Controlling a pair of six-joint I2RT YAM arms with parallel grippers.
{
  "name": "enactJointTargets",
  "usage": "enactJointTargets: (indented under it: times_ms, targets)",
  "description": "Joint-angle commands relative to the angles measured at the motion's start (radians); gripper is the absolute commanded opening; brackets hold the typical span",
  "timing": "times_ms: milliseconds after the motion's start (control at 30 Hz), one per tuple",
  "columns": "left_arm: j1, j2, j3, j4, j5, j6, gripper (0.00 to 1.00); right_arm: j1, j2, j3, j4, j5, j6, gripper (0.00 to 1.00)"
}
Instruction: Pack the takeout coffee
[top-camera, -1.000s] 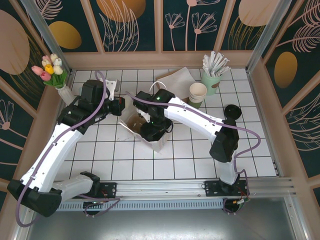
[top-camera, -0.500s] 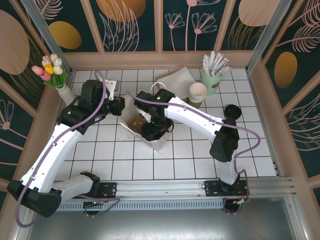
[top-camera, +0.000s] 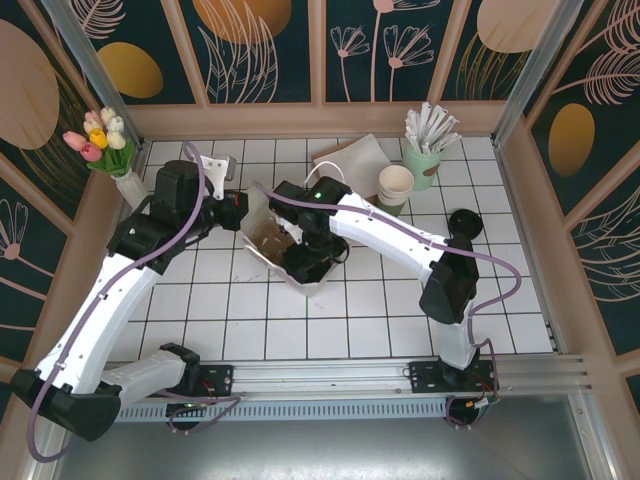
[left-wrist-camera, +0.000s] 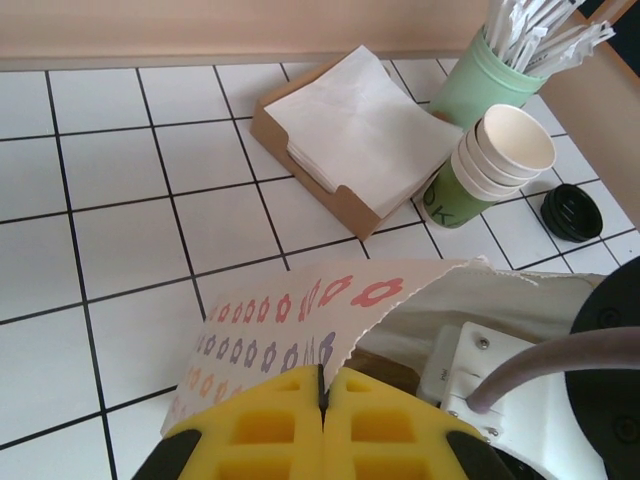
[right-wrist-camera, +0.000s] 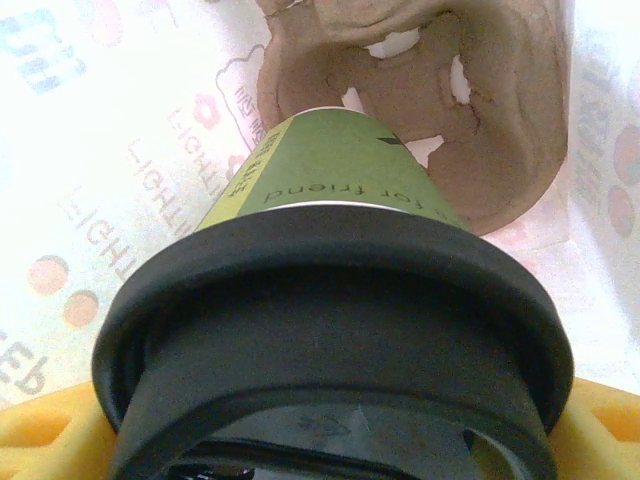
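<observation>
On the white tiled bench (top-camera: 330, 330), your left hand (left-wrist-camera: 322, 388), pinching the paper bag (left-wrist-camera: 300, 310) by its rim, has drawn it slightly upwards, widening the mouth. Your right hand (top-camera: 308, 262) grips the takeout coffee (right-wrist-camera: 340, 175) inside, just above the cardboard carrier (right-wrist-camera: 510, 120); seating it looks close.

Table: white tiles (top-camera: 340, 330)
Centre: paper bag (top-camera: 312, 288)
Back: napkin tray (top-camera: 350, 160), cup stack (top-camera: 395, 188), stick holder (top-camera: 421, 166)
Right: black lid (top-camera: 465, 222)
Left: tulip vase (top-camera: 128, 186)
</observation>
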Motion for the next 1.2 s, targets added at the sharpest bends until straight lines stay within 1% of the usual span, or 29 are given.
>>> enactJointTargets:
  times_ms: [0, 133, 333, 533, 1167]
  targets:
    - [-0.002, -0.021, -0.001, 0.070, -0.006, 0.005, 0.00, -0.005, -0.003, -0.007, -0.026, -0.001, 0.000, 0.57]
    - [-0.002, -0.020, -0.018, 0.061, -0.033, 0.005, 0.00, -0.017, -0.011, 0.009, -0.025, 0.032, 0.020, 0.57]
    - [-0.002, -0.017, -0.045, 0.066, -0.038, 0.002, 0.00, -0.042, -0.022, 0.018, -0.025, 0.095, 0.045, 0.57]
    - [-0.002, -0.017, -0.048, 0.057, -0.059, -0.002, 0.00, -0.044, -0.023, 0.007, -0.026, 0.080, 0.034, 0.56]
    - [-0.002, 0.006, -0.031, 0.040, -0.062, -0.005, 0.00, -0.042, -0.001, 0.028, -0.026, 0.070, 0.004, 0.56]
